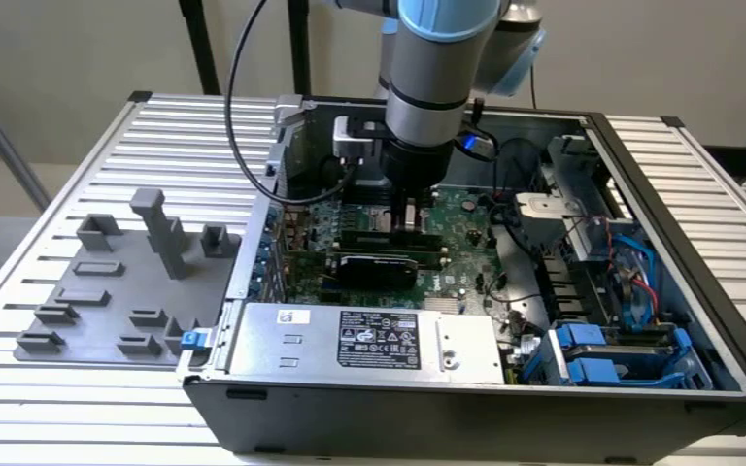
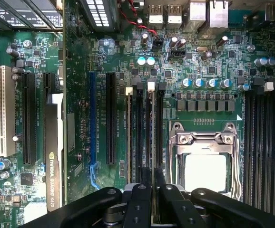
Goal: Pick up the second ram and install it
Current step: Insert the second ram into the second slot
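the claw point(image 2: 152, 199) hangs between a graphics card point(image 2: 54, 156) and the cpu socket point(image 2: 204, 166), both close.

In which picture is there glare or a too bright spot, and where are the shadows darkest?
In the wrist view, the silver CPU socket is washed out to near white at its centre, while the gripper in the foreground is a dark shape. In the exterior view, light is even; the deepest shadow lies inside the computer case under the arm.

open black computer case point(image 1: 723, 388), green motherboard point(image 2: 213, 71) with silver socket point(image 2: 205, 156), grey fixture tray point(image 1: 114, 291), slatted aluminium table point(image 1: 36, 408)
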Controlling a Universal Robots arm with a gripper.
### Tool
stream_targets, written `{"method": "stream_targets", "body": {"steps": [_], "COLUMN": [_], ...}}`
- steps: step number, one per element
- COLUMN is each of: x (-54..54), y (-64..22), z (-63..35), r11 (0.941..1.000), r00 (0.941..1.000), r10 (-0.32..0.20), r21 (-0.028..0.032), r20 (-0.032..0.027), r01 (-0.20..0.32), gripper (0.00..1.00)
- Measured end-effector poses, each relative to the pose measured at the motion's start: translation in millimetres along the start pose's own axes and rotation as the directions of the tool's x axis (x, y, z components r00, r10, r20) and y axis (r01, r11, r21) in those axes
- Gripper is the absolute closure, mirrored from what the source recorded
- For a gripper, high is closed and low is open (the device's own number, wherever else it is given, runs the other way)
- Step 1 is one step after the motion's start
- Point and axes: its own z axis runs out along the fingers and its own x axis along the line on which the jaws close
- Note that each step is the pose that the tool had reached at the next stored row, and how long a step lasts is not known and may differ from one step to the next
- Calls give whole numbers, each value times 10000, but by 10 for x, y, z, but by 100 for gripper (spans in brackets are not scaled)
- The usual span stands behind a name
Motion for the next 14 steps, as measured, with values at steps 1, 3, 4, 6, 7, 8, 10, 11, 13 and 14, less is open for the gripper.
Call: {"method": "stream_targets", "body": {"steps": [1,3,4,6,7,8,10,11,13,14], "x": [0,0,0,0,0,1,1,1,-2,-4], "y": [0,-1,-2,-2,-2,-2,-2,-2,-1,-1], "z": [1,6,9,17,21,26,34,37,41,44], "r11": [10000,10000,10000,10000,10000,10000,10000,10000,10000,10000], "r00": [10000,10000,10000,10000,10000,10000,10000,10000,10000,10000], "r10": [1,-2,-2,-2,-1,0,1,2,2,2], "r21": [0,1,1,1,1,1,0,0,0,1], "r20": [0,2,1,-3,-6,-9,-15,-17,-19,-18], "r01": [-1,2,2,2,1,0,-1,-2,-2,-2], "gripper": [100,100,100,100,100,100,100,100,100,100]}}
